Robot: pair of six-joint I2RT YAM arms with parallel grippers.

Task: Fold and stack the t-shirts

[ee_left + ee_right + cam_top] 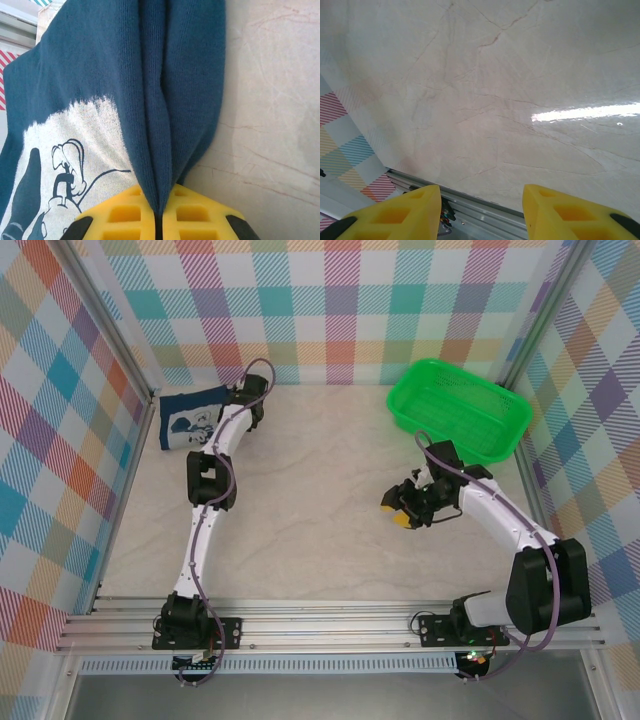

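Shirt pinched in the far left corner, fold at risk

The left hand (157, 222) has its yellow fingers (120, 215) pressed together on a bunched ridge of the dark blue t-shirt (100, 75). The cloth rises from the grip in two thick folds, with the white cartoon print showing beside it. From above, the t-shirt (193, 418) lies as a small folded packet at the far left of the surface (320, 500), close to the wall.

The pinch takes a thick gather rather than a clean edge, so several layers are probably caught. Lifting or dragging from here could pull the packet open. Letting go carelessly could leave a raised crease instead of a flat fold. The packet also sits tight in the corner, where a sideways pull might push cloth up against the wall.

The right hand (403, 510) hangs over bare surface on the right with its fingers spread, holding nothing, so it gives no support to the cloth.

The surface is pale and marble-patterned, with a bright glare in the right wrist view. Checked pastel walls (340, 310) close it in on three sides. A green mesh basket (460, 410) stands at the far right, and a metal rail (330, 625) runs along the near edge.
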